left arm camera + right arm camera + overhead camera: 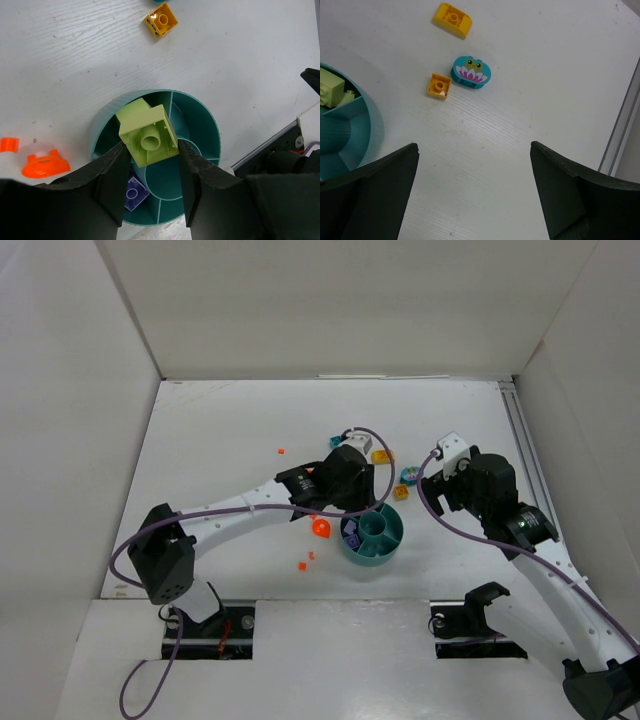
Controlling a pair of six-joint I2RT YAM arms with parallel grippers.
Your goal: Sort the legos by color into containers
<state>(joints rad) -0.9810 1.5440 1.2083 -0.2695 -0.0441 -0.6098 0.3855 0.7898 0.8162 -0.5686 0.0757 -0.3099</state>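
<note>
Left pincer (151, 152) clamps a lime green brick (148, 132) over the teal dish (206, 122), evidently to drop it into a compartment; right pincer (475, 185) stands wide open, empty.

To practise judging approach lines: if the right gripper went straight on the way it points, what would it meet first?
Probably bare table, between the open fingers of the right gripper. The teal lily brick and small yellow brick lie beyond; depth is unclear, so a shallower path could reach them.
</note>
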